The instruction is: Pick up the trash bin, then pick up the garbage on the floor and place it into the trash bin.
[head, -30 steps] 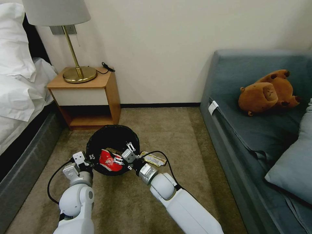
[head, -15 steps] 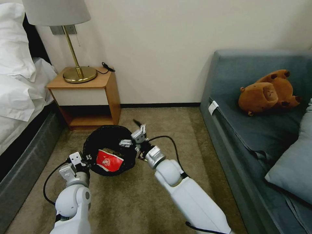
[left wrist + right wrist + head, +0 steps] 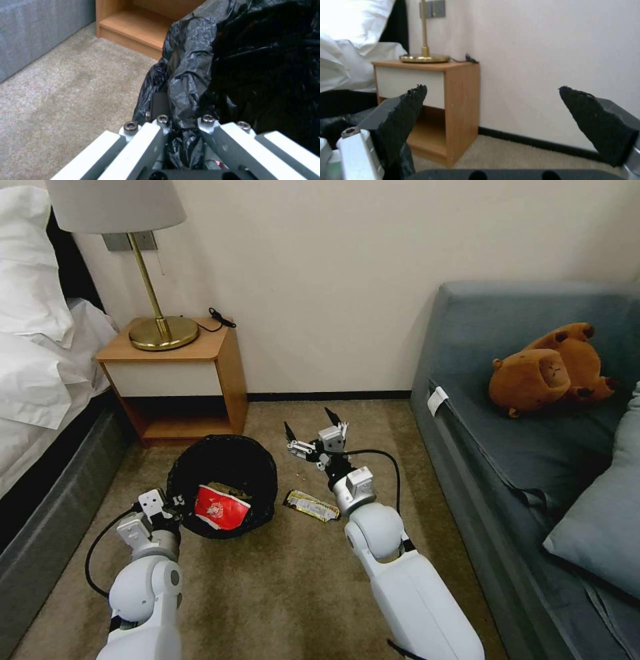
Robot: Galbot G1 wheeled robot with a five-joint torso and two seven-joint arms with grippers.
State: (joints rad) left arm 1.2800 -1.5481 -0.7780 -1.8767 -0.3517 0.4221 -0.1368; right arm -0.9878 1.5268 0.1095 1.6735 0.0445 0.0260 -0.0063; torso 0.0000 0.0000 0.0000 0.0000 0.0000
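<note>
Two white arms reach forward over the beige carpet point(image 3: 267, 593), one at each side. The left arm bends low at the near left, and its left gripper point(image 3: 175, 505) is clamped on the near rim of the trash bin point(image 3: 223, 473); from the left wrist the crinkled black bag point(image 3: 186, 82) is pinched between the closed fingers point(image 3: 208, 122). There is one bin, round, wholly wrapped in glossy black plastic, and it is tilted with its mouth facing the camera. It sits just in front of the wooden nightstand point(image 3: 177, 380).

Three pieces of garbage can be counted. One red-white wrapper point(image 3: 219, 508) lies inside the bin, against its near lower lip, with a brownish piece beside it. One flat brown-yellow snack wrapper point(image 3: 311, 505) lies on the carpet just to the right of the bin, between the bin and the right arm's wrist, touching neither.

The right arm stretches straight ahead from the near right, a black cable looping beside its wrist. The right gripper point(image 3: 313, 430) is held above the floor beyond the snack wrapper, to the right of the bin's far rim, its two black-tipped fingers point(image 3: 410, 105) spread wide with nothing between them. From the right wrist the fingertips frame the nightstand and the pale wall.

Farther off, one brass lamp point(image 3: 157, 323) stands on the nightstand, white bedding point(image 3: 40, 360) lies at the left, and a grey-blue sofa point(image 3: 533, 447) at the right carries one brown plush toy point(image 3: 550, 367).
</note>
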